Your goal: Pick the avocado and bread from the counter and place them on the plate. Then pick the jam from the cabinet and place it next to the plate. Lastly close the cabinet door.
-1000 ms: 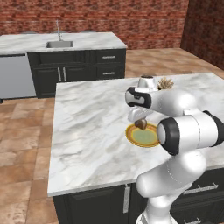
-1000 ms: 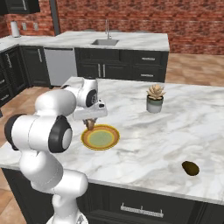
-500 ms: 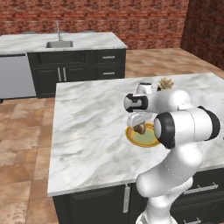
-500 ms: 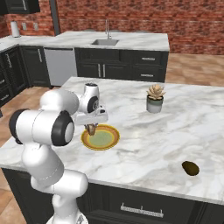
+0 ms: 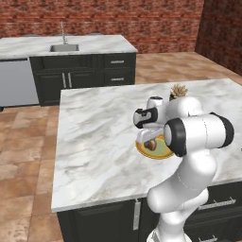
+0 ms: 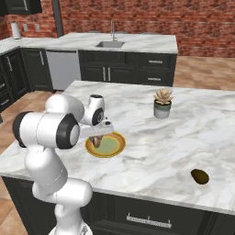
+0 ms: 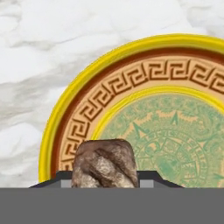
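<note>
My gripper [image 5: 150,140] is shut on the bread [image 5: 151,144], a brown lumpy piece held low over the left part of the yellow-rimmed patterned plate [image 5: 163,152] on the island counter. From the right base view the bread [image 6: 97,141] hangs under the gripper [image 6: 97,138] at the plate's [image 6: 114,148] left side. In the hand view the bread [image 7: 105,164] sits between the fingertips [image 7: 148,176], with the plate's rim [image 7: 65,109] close beneath; I cannot tell whether bread and plate touch. The dark avocado [image 6: 199,176] lies far right near the counter's front edge. The jam is out of view.
A potted succulent [image 6: 161,103] stands behind the plate, to its right. The marble island [image 5: 94,142] drops off at its front and left edges. Beyond it runs a back counter with a sink [image 6: 109,44] and a dishwasher [image 6: 63,69].
The hand has come down with the bread, from above the plate to just over its left part. The base and the avocado have stayed put.
</note>
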